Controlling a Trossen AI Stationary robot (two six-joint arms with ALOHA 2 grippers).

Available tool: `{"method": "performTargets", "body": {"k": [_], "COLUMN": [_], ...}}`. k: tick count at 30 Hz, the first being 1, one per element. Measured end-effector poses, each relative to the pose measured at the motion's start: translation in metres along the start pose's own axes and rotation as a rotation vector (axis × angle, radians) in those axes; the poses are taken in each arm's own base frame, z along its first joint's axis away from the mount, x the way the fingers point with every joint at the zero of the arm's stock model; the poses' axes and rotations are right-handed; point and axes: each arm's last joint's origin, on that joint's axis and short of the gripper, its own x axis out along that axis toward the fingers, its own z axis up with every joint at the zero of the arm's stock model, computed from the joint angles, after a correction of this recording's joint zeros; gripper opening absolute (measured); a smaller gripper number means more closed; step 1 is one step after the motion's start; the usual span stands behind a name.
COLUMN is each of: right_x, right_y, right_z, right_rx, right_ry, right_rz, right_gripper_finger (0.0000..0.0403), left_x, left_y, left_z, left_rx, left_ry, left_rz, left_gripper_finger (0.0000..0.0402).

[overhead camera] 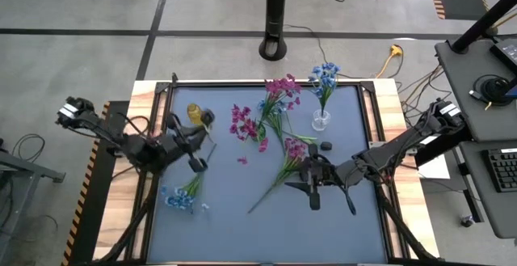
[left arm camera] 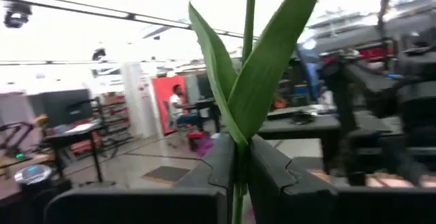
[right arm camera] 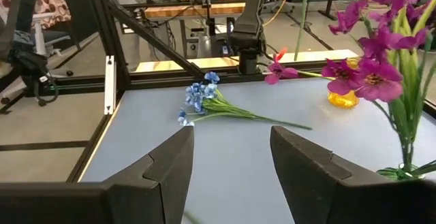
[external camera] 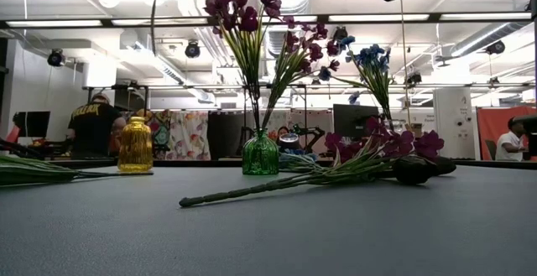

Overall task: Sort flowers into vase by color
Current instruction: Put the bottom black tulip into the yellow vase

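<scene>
My left gripper [overhead camera: 198, 149], at the table's left, is shut on a green stem with long leaves [left arm camera: 255, 74]. A dark bud [overhead camera: 207, 119] shows beside the yellow vase [overhead camera: 194, 114]. A light blue sprig [overhead camera: 179, 197] lies flat near the left edge. My right gripper [overhead camera: 312, 189] is open and hovers right of centre, close by a magenta sprig [overhead camera: 287, 165] lying flat on the mat. Magenta flowers [overhead camera: 279, 96] stand in a green vase [external camera: 260, 153], and blue flowers [overhead camera: 325, 76] in a clear vase [overhead camera: 321, 120]. Another dark bud [overhead camera: 325, 145] lies on the mat. My left gripper pinches the green stem [left arm camera: 238, 173] between its two fingers [left arm camera: 272, 169], just below where the leaves spread. The fingers lie across the stem. The stem and leaves rise beyond the fingers, off the table. The stem's lower end is hidden behind the gripper.
A raised black frame [overhead camera: 242, 82] borders the blue-grey mat. The nearest strip of the mat [overhead camera: 266, 234] holds nothing. People [external camera: 92, 125] are in the room beyond the far edge. A black post [overhead camera: 275, 23] stands behind the table.
</scene>
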Motion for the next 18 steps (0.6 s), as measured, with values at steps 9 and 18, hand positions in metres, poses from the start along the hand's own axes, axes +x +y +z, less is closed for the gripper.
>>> {"method": "performTargets", "body": {"k": [9, 18], "right_x": [0.007, 0.017], "right_y": [-0.018, -0.049], "right_z": [0.004, 0.004], "right_rx": [-0.061, -0.083], "right_ry": [-0.006, 0.029], "right_rz": [-0.068, -0.190], "right_gripper_finger": [0.0187, 0.0187], "left_x": [-0.007, 0.006], "left_y": [0.056, 0.097], "left_z": [-0.032, -0.047], "left_rx": [0.064, 0.119], "left_ry": [0.002, -0.023], "left_rz": [0.231, 0.464], "left_gripper_finger": [0.0009, 0.0009]}}
